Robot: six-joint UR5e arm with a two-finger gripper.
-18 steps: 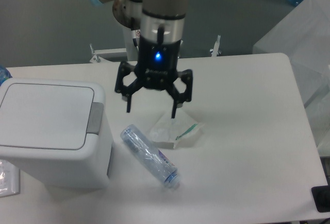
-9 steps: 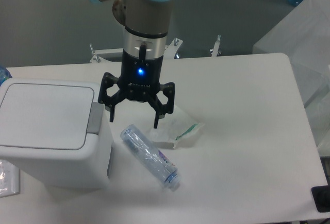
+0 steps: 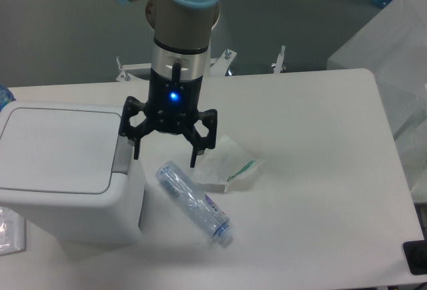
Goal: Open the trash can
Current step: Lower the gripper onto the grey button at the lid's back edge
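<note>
- trash can (image 3: 67,173) sits at the bench's left front, lid (image 3: 57,149) flat and shut, left side near the bench edge
- grey push tab (image 3: 121,153) on the lid's right edge, facing the middle of the bench
- gripper (image 3: 165,157) hangs jaws-down just right of the can; jaws spread wide, holding nothing
- left fingertip (image 3: 136,155) right at the tab's upper part, contact can't tell; right fingertip (image 3: 193,163) above the bottle's top end
- clear plastic bottle (image 3: 194,201) lies on its side just right of the can, slanting toward front-right, narrow gap to the can wall
- crumpled clear wrapper (image 3: 230,165) with green strip just right of the jaws, near the bottle
- bench (image 3: 320,170) open and white over its right half
- small flat item (image 3: 10,230) at the left front edge, partly cut off, can't identify
</note>
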